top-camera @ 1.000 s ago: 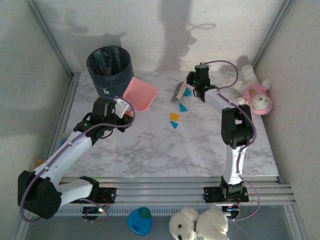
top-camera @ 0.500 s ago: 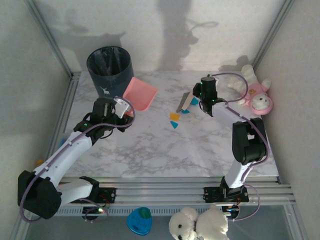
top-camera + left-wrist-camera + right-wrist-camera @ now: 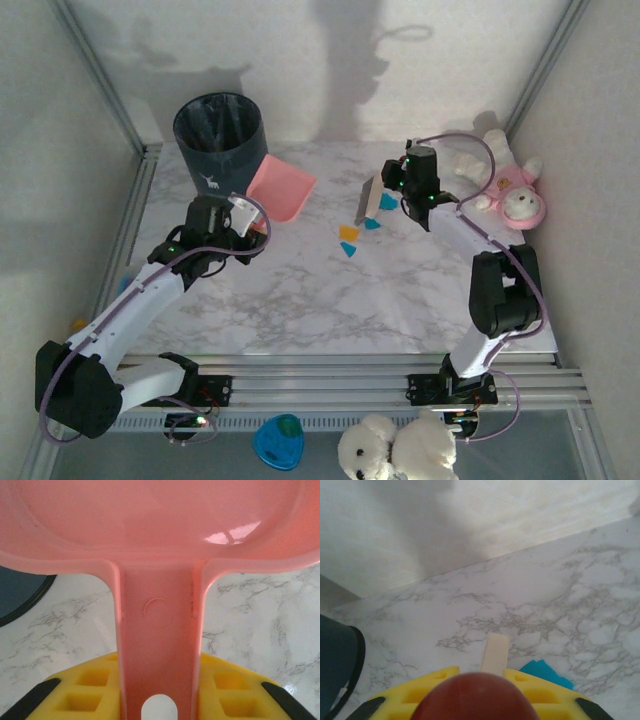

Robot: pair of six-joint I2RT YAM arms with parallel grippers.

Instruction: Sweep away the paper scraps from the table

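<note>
On the white marble table [image 3: 300, 300], my left gripper [image 3: 240, 215] is shut on the handle [image 3: 157, 645] of a pink dustpan [image 3: 283, 188], whose pan is held up at the back left. My right gripper [image 3: 393, 190] is shut on a small brush [image 3: 366, 202]. Its dark red handle end [image 3: 475, 697] sits between the yellow fingers, and its pale head [image 3: 495, 652] rests on the marble. Paper scraps lie beside the brush: a teal one [image 3: 388, 201] [image 3: 547, 674] next to the gripper, a second teal one [image 3: 372, 224], an orange one [image 3: 348, 232] and a third teal one [image 3: 348, 249] nearer the middle.
A dark bin [image 3: 220, 135] stands at the back left corner, just behind the dustpan. A plush toy in pink [image 3: 508, 188] lies at the back right edge. Below the front rail sit a white plush [image 3: 395, 450] and a blue object [image 3: 278, 440]. Walls close in behind and on both sides.
My right gripper has carried the brush to the right and a little nearer. The two teal scraps next to it have shifted the same way. The left arm and dustpan have stayed put.
</note>
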